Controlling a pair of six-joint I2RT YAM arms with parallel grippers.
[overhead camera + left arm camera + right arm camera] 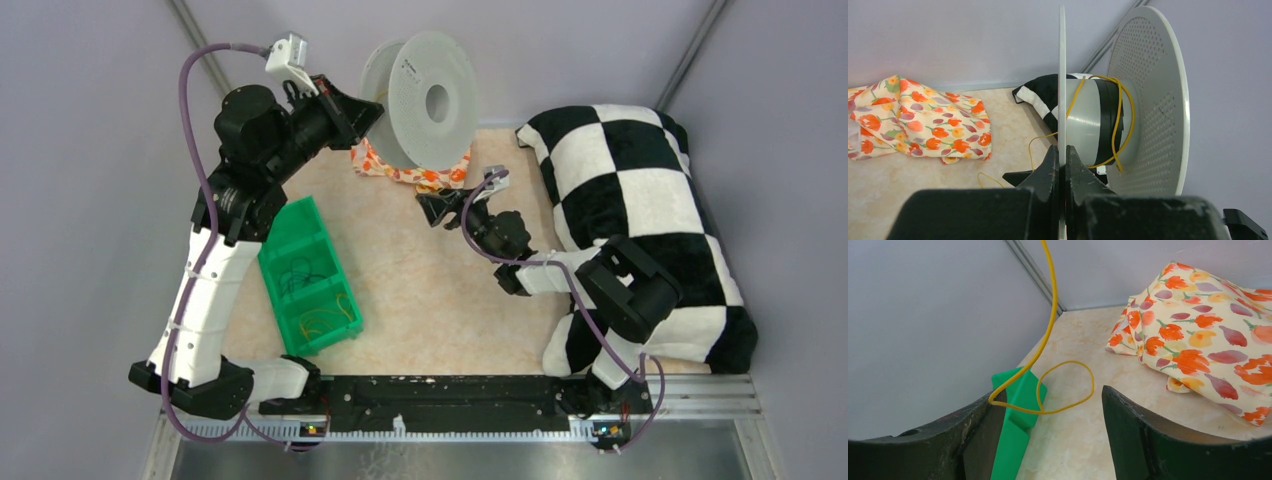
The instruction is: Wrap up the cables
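Note:
A grey plastic spool (425, 100) hangs above the far table edge, its thin flange pinched between my left gripper's (1062, 150) shut jaws. A thin yellow cable (1120, 115) loops loosely round the spool's (1148, 100) hub and trails down toward the table. My right gripper (432, 210) sits just below and in front of the spool. In the right wrist view its jaws (1053, 395) stand wide apart. The cable (1050, 315) drops from above, touches the left finger's tip and curls into a loop between the fingers, unpinched.
A green bin (310, 275) with more yellow strands lies left of centre, its corner (1018, 390) well away from my right gripper. A floral cloth (410, 170) is bunched under the spool. A black-and-white checkered pillow (640, 200) fills the right side.

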